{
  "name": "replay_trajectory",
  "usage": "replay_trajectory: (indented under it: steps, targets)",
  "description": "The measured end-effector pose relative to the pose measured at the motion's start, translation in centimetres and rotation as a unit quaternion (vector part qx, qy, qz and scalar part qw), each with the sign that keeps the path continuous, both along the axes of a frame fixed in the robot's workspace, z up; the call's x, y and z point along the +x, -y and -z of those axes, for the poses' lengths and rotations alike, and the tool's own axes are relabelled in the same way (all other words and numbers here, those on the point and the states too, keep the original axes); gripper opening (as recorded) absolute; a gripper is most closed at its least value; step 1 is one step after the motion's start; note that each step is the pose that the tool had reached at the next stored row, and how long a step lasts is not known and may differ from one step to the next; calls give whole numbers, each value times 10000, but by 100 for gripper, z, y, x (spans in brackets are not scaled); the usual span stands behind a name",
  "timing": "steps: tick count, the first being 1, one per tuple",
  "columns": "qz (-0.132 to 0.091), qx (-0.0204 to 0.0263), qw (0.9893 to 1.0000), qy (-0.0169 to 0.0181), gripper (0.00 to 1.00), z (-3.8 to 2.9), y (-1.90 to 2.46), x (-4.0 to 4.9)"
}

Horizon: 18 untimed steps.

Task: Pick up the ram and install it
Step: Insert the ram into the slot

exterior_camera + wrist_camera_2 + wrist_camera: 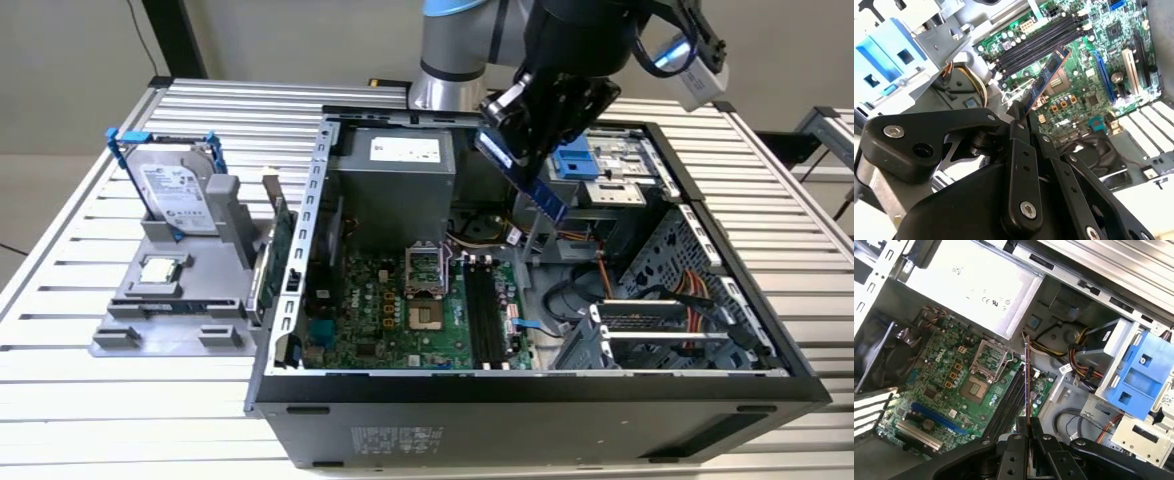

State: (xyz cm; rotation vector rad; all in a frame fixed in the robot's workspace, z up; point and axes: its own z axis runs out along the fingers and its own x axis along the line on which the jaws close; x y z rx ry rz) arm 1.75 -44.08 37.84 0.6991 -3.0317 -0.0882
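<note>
One ram (1046,80) stick hangs pinched near its middle between the two black fingers (1019,135) I am steering, its far end jutting past their tips over the open computer case (534,400); the green motherboard's memory slots (1010,400) lie beyond, not touched by it.

The narrow blue ram (539,193) hangs tilted in the claw (1021,111), seemingly clear above the motherboard (387,305).

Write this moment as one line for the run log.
gripper: shut on ram | ram: held tilted above motherboard, over open computer case | memory slots: ram not yet seated
</note>
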Motion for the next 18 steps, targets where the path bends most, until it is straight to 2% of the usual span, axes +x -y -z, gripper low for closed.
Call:
replay_trajectory:
  steps: [4,8,13,18]
  targets:
    - [263,0,9997,0,0,0,1,0]
    - [528,1,9986,0,0,1,2,0]
    - [863,0,9963,0,0,1,3,0]
    - [1188,0,9929,0,0,1,4,0]
